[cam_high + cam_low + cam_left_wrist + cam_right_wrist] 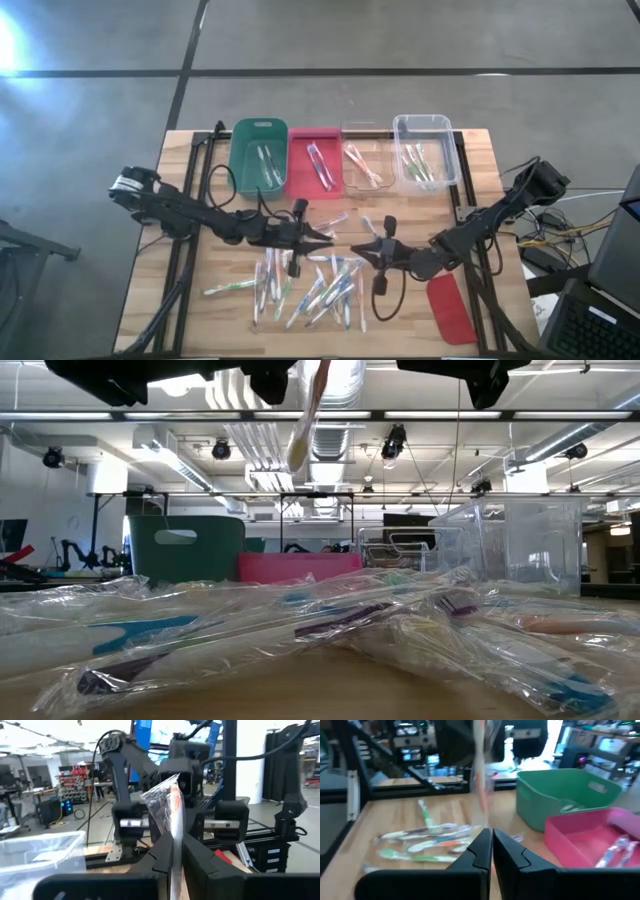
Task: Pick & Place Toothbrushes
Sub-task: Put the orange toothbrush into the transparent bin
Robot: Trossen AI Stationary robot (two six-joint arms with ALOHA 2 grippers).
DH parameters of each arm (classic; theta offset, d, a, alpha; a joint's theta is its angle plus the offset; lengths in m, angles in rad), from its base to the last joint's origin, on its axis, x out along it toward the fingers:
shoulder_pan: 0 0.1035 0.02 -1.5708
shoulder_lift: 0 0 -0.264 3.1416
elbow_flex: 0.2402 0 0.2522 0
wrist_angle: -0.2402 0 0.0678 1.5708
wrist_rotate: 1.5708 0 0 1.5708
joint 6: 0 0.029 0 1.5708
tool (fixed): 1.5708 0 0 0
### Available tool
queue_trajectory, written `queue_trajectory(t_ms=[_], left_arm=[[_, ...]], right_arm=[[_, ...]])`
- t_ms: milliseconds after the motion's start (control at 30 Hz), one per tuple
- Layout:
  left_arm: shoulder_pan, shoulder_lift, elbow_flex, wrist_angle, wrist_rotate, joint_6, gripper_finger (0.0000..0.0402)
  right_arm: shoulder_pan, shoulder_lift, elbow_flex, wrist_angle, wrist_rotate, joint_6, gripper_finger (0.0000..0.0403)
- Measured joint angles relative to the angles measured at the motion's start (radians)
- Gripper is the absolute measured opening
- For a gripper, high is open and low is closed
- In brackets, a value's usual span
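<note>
- Wooden tabletop [220, 300] is seen from above on a grey concrete floor, with four bins lined up along the far edge: green bin [260, 153], pink bin [314, 162], a small clear bin [364, 160] and a bigger clear bin [427, 150].
- Each bin is loaded with a few wrapped toothbrushes; exact numbers can't be made out from the high view.
- A loose pile of toothbrushes [315, 285] is spread across the middle of the table, roughly a dozen or more, too tangled to be counted properly.
- A flat red lid [451, 308] is parked near the right front corner, best caught in the high view.
- Left gripper [322, 237] is clamped on one wrapped toothbrush with an orange accent [172, 815]; that's best shown by the left wrist view, and the low view shows it dangling above the pile.
- Right gripper [362, 250] is held just beside it over the pile, fingers [475, 849] pressed together with nothing between them.
- Ceiling pipes and lights are best picked up by the low view.
</note>
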Motion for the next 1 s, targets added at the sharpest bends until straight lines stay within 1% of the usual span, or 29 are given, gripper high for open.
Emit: queue_trajectory(t_ms=[67, 200, 367, 533, 700, 833, 933, 1000], left_arm=[[0.000, 0.000, 0.006, -0.001, 0.006, 0.001, 0.0032], [0.000, 0.000, 0.022, 0.000, 0.007, 0.005, 0.0042], [0.000, 0.000, 0.023, 0.002, 0.008, 0.029, 0.0037], [0.000, 0.001, 0.023, 0.051, 0.008, 0.061, 0.0039], [0.001, 0.001, 0.026, 0.080, 0.008, 0.090, 0.0036], [0.007, 0.001, 0.037, 0.079, 0.008, 0.092, 0.0037], [0.012, 0.001, 0.048, 0.078, 0.008, 0.092, 0.0039], [0.013, 0.001, 0.055, 0.076, 0.014, 0.093, 0.0039]], right_arm=[[0.000, 0.000, -0.001, 0.002, -0.025, -0.003, 0.0023], [0.000, 0.000, -0.002, 0.006, -0.030, -0.010, 0.0048], [-0.004, 0.001, -0.001, 0.068, -0.031, -0.062, 0.0090], [-0.030, 0.011, 0.011, 0.110, -0.034, -0.103, 0.0127], [-0.059, 0.024, 0.027, 0.107, -0.037, -0.115, 0.0156], [-0.077, 0.022, 0.030, 0.136, -0.095, -0.121, 0.0172], [-0.093, 0.024, 0.031, 0.166, -0.149, -0.154, 0.0181], [-0.102, 0.027, 0.037, 0.164, -0.162, -0.169, 0.0186]])
